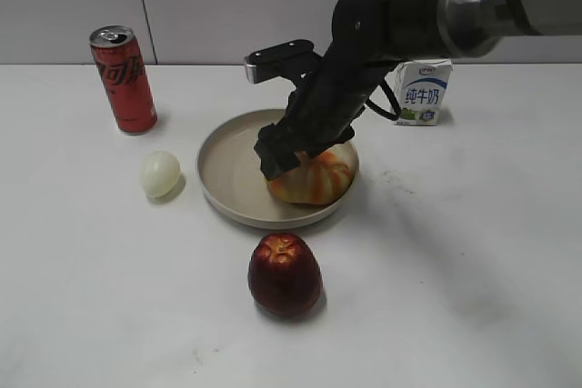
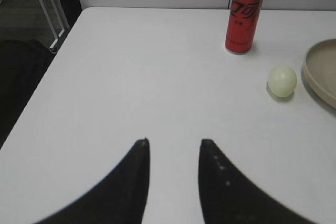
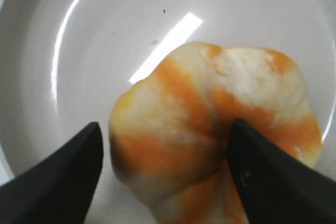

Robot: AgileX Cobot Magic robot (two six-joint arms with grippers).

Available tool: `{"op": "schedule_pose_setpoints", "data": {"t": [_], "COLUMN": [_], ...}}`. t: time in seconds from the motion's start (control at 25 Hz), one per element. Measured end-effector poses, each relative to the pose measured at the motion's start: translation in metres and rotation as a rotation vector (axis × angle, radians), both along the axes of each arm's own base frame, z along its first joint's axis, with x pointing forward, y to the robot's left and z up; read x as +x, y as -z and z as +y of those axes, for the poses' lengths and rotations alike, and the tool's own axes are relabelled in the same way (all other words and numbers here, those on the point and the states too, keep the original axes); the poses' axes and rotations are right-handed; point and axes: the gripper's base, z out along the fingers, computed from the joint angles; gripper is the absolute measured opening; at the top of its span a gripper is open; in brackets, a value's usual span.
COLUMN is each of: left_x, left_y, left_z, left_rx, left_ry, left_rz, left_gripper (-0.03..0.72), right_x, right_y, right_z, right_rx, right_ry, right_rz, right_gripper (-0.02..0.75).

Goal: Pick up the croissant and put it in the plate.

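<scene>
The croissant [image 1: 318, 179], ribbed with orange and cream stripes, lies inside the beige plate [image 1: 218, 165] at its right side. My right gripper [image 1: 289, 156] is down over it with a finger on each side. In the right wrist view the croissant [image 3: 210, 129] rests on the plate's floor [image 3: 105, 35]. The right gripper [image 3: 165, 127] is open there: its left finger stands clear of the pastry by a small gap and its right finger is against it. My left gripper [image 2: 173, 141] is open and empty over bare table, left of the plate's edge [image 2: 320, 72].
A red soda can [image 1: 123, 79] stands at the back left and a pale egg [image 1: 160, 174] lies just left of the plate. A dark red apple [image 1: 285, 274] sits in front of the plate. A milk carton [image 1: 425, 91] stands behind on the right.
</scene>
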Motion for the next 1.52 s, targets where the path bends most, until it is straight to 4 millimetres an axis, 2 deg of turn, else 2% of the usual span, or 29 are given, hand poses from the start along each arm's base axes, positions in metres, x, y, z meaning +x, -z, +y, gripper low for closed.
{"op": "schedule_pose_setpoints", "data": {"t": [0.12, 0.16, 0.28, 0.36, 0.44, 0.52, 0.64, 0.72, 0.84, 0.96, 1.12, 1.28, 1.52], "left_x": [0.000, 0.000, 0.000, 0.000, 0.000, 0.000, 0.000, 0.000, 0.000, 0.000, 0.000, 0.000, 0.000], "left_y": [0.000, 0.000, 0.000, 0.000, 0.000, 0.000, 0.000, 0.000, 0.000, 0.000, 0.000, 0.000, 0.000], "left_z": [0.000, 0.000, 0.000, 0.000, 0.000, 0.000, 0.000, 0.000, 0.000, 0.000, 0.000, 0.000, 0.000], "left_rx": [0.000, 0.000, 0.000, 0.000, 0.000, 0.000, 0.000, 0.000, -0.001, -0.001, -0.001, -0.001, -0.001], "left_ry": [0.000, 0.000, 0.000, 0.000, 0.000, 0.000, 0.000, 0.000, 0.000, 0.000, 0.000, 0.000, 0.000], "left_rz": [0.000, 0.000, 0.000, 0.000, 0.000, 0.000, 0.000, 0.000, 0.000, 0.000, 0.000, 0.000, 0.000], "left_gripper": [0.235, 0.235, 0.235, 0.235, 0.235, 0.235, 0.235, 0.235, 0.235, 0.235, 0.235, 0.235, 0.235], "right_x": [0.002, 0.003, 0.006, 0.004, 0.002, 0.000, -0.004, -0.014, -0.045, -0.089, -0.154, -0.215, -0.293], "right_y": [-0.018, -0.030, -0.076, -0.110, -0.139, -0.157, -0.174, -0.184, -0.191, -0.192, -0.193, -0.184, -0.173], "right_z": [0.003, 0.004, -0.001, -0.012, -0.033, -0.061, -0.108, -0.142, -0.181, -0.204, -0.220, -0.237, -0.258], "right_rx": [-0.007, -0.009, -0.029, -0.045, -0.073, -0.110, -0.129, -0.141, -0.178, -0.184, -0.142, -0.113, -0.019], "right_ry": [-0.030, -0.046, -0.056, -0.029, 0.028, 0.103, 0.231, 0.310, 0.409, 0.469, 0.510, 0.546, 0.568], "right_rz": [0.028, 0.022, -0.007, -0.036, -0.051, -0.024, 0.000, 0.003, 0.007, 0.006, -0.041, -0.110, -0.303], "right_gripper": [0.623, 0.626, 0.627, 0.627, 0.627, 0.627, 0.627, 0.627, 0.624, 0.619, 0.609, 0.598, 0.592]}}
